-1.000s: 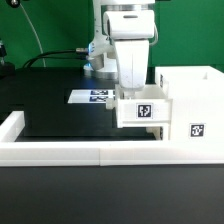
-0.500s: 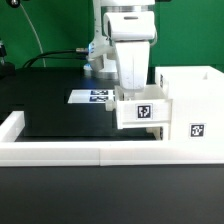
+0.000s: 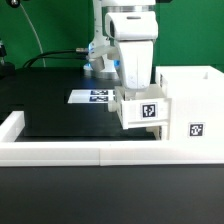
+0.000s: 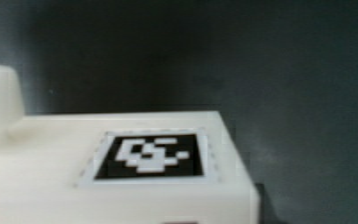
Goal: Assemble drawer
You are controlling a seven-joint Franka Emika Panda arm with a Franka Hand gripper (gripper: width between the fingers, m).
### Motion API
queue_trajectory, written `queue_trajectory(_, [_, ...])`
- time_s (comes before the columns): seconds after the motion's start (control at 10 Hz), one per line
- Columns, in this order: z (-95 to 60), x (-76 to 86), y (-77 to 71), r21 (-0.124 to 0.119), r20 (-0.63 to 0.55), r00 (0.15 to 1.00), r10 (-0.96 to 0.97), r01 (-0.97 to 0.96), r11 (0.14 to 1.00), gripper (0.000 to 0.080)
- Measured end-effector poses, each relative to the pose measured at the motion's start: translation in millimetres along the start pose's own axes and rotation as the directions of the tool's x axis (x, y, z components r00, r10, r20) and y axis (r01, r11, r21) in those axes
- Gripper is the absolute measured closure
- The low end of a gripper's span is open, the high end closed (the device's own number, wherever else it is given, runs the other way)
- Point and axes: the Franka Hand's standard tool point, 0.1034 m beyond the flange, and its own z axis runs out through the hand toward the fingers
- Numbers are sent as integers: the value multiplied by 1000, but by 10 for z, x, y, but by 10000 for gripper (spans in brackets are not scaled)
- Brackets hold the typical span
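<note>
Since a second ago the arm has turned in place and the tray beneath it now sits askew, its tagged front angled where it was square before. From the claw (image 3: 133, 92) outward: its fingers reach down behind the tray's rim in the exterior view, and it is most likely clamped on the tray wall. The small tray (image 3: 142, 109) hangs at the open side of the tall casing (image 3: 190, 105), touching or partly entered into it, near the border wall (image 3: 60, 152) at the front. In the wrist view only a white tagged face (image 4: 149, 157) fills the lower part, blurred. Behind lies the marker board (image 3: 93, 97) on the black table (image 3: 50, 110).

The step in hand looks like seating this tray in the casing. The next move likely calls for opening the claw to let go of the tray.
</note>
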Motion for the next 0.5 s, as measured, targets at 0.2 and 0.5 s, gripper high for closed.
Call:
queue_trajectory(0.2, [0,13,1,0,0,1000,12,-12,1000,757])
queue_trajectory(0.5, [-5,109,7,1,-1,997,75,-75,997,757])
